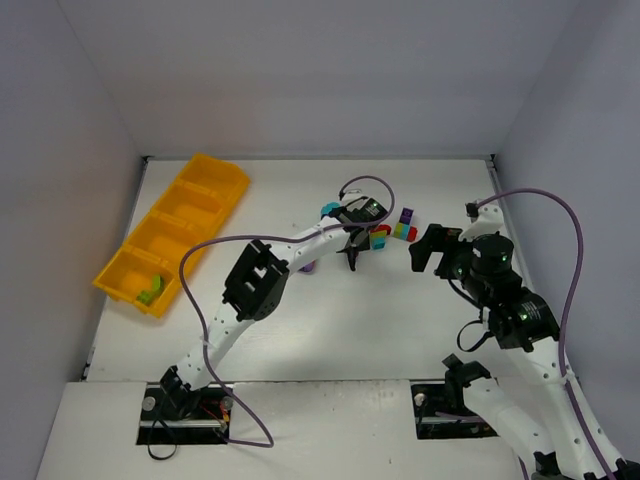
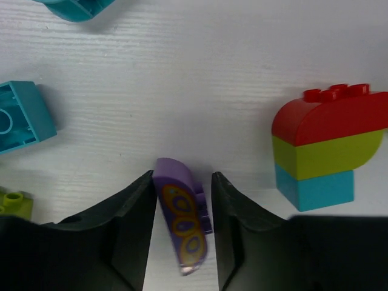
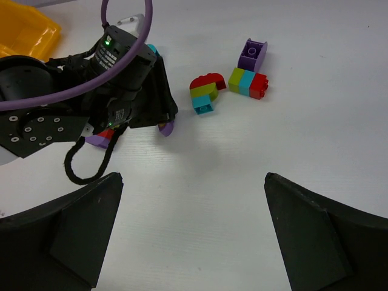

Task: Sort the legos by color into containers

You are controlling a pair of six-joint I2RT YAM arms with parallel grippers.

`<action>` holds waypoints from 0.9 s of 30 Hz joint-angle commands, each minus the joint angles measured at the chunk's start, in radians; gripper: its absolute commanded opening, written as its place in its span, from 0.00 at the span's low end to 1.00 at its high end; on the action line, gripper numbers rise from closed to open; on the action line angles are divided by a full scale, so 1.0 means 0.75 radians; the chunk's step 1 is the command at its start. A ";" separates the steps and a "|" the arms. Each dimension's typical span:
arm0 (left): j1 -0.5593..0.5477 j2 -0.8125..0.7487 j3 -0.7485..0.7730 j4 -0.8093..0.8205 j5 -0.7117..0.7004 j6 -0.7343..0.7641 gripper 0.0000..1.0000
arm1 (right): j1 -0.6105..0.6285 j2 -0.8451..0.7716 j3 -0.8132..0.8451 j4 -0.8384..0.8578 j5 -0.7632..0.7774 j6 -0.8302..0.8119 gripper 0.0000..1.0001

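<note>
The yellow tray [image 1: 215, 180] lies at the table's far left, well apart from the loose bricks, with one lime brick [image 1: 152, 291] in its nearest compartment. The right gripper [image 3: 194, 236] is spread wide and empty, while the left gripper [image 2: 183, 179] is pressed onto a purple brick [image 2: 182, 230] at mid-table, beside a red-lime-teal stack [image 2: 321, 151]. A firm, centred hold and a straight lift are advised, so that the stack is not knocked, and a compartment other than the lime one should be chosen.
</note>
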 commanded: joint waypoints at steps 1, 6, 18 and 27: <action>0.002 -0.061 0.052 -0.052 -0.032 -0.014 0.33 | 0.010 -0.002 -0.001 0.050 0.017 0.021 1.00; 0.020 -0.179 -0.023 -0.064 -0.083 0.002 0.00 | 0.010 0.010 0.001 0.050 0.021 0.019 1.00; 0.449 -0.893 -0.520 -0.152 -0.153 0.055 0.00 | 0.010 0.068 0.056 0.054 0.027 -0.070 1.00; 1.000 -1.198 -0.841 -0.150 -0.081 0.182 0.00 | 0.010 0.139 0.048 0.116 -0.002 -0.087 1.00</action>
